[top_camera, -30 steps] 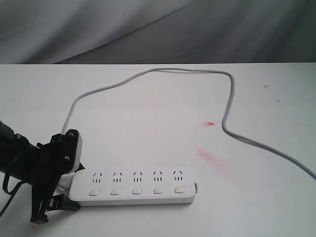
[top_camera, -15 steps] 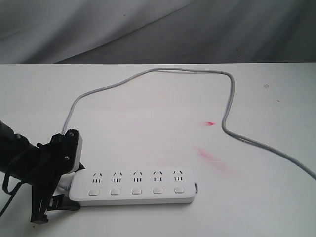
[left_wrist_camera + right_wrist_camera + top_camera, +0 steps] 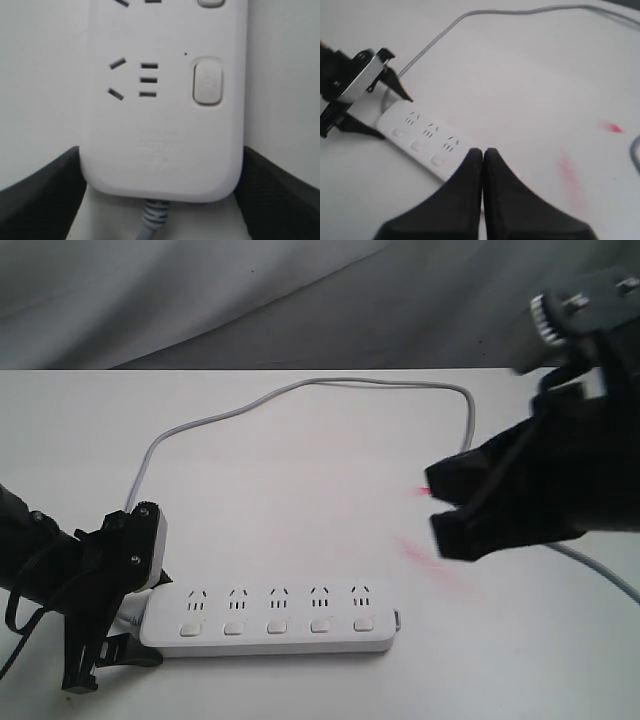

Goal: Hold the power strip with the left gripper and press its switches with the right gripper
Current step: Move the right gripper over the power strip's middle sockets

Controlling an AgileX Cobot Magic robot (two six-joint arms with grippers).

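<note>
At the cord (image 3: 152,220) end, left gripper (image 3: 148,616) clamps the power strip (image 3: 270,615) against sliding; right gripper (image 3: 482,152), jaws closed into one blunt tip, hovers above, switches (image 3: 277,626) untouched

No word, brand or number can be read. The power strip (image 3: 165,145) carries a faint raised line and a small sign between the fingers of the left gripper (image 3: 162,180), too pale to make out. The switch (image 3: 207,81) just beyond the fingertips bears an equally illegible mark.
</note>
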